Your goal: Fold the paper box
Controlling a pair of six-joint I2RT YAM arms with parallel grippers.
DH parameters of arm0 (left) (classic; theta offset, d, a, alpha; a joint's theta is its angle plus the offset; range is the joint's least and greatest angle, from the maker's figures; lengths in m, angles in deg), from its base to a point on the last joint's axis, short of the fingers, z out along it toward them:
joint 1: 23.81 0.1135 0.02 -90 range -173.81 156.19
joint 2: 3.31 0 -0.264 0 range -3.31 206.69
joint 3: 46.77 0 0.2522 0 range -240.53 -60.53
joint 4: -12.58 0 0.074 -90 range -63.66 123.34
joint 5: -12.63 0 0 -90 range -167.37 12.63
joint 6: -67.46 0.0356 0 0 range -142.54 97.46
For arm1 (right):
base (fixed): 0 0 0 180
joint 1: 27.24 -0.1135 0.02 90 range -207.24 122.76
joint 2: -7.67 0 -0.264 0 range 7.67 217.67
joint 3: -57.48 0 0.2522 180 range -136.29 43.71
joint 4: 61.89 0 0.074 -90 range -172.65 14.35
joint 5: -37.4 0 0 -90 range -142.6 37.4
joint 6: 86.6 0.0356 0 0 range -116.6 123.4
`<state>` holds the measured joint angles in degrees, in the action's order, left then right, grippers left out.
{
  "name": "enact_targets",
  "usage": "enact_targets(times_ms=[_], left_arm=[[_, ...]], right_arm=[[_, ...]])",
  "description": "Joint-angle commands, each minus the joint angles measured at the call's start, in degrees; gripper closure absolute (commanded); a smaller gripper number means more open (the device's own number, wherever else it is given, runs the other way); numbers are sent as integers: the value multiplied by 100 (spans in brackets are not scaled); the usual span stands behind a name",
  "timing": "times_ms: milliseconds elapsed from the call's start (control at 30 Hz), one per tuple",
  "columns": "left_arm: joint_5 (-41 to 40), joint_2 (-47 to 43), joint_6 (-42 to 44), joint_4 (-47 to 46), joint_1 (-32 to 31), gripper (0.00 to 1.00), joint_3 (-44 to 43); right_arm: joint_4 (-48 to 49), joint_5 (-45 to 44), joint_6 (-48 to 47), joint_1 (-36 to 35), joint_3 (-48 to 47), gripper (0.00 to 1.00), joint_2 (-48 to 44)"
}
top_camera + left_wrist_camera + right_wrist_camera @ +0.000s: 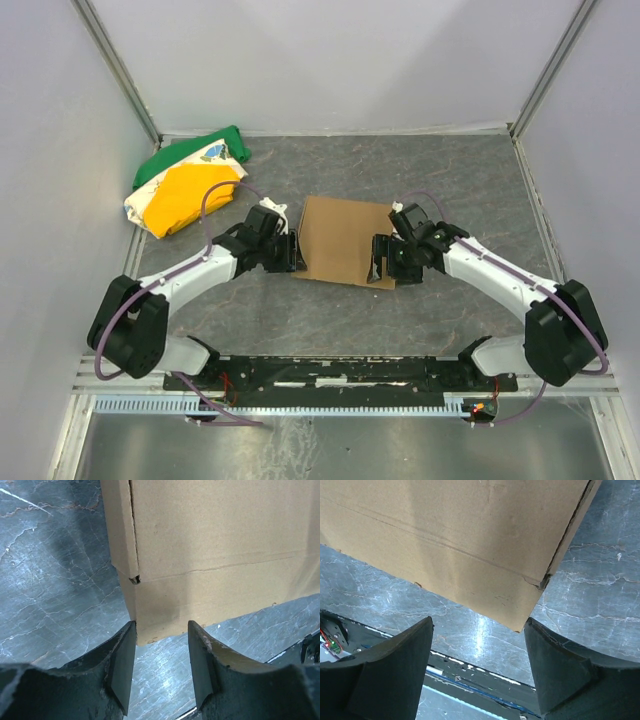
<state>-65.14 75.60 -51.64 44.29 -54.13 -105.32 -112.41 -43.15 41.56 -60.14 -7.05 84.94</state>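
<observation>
White links (195,270), black joints (135,325), looping purple cables (204,208), matte black tools (161,630).

My worktop (450,180) is grey and stone-patterned, with pale veins running through it and a soft glare on it in both close views. In its far left corner lies a crumpled cloth bundle (190,182), pushed up to the left edge: green along the far side, yellow on the near side, white at the left end, with a small printed white patch near the top. White panels (330,60) wall in the left, far and right edges, and a bare metal post (118,70) rises at each far corner. A black bar (340,375) runs along the near edge, with a dull metal sheet (330,445) just beyond it.
</observation>
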Motion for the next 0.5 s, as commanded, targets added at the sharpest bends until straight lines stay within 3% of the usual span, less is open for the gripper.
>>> enact_targets(times_ms=[0, 367, 467], left_arm=[[350, 0, -173, -599, -53, 49, 71], [43, -399, -392, -2023, -53, 49, 807], [-15, -450, -420, -2291, -54, 49, 958]], right_arm=[[799, 303, 47, -33, -35, 19, 49], [1380, -356, -181, -32, 333, 16, 39], [1409, -558, -254, -33, 371, 7, 2]])
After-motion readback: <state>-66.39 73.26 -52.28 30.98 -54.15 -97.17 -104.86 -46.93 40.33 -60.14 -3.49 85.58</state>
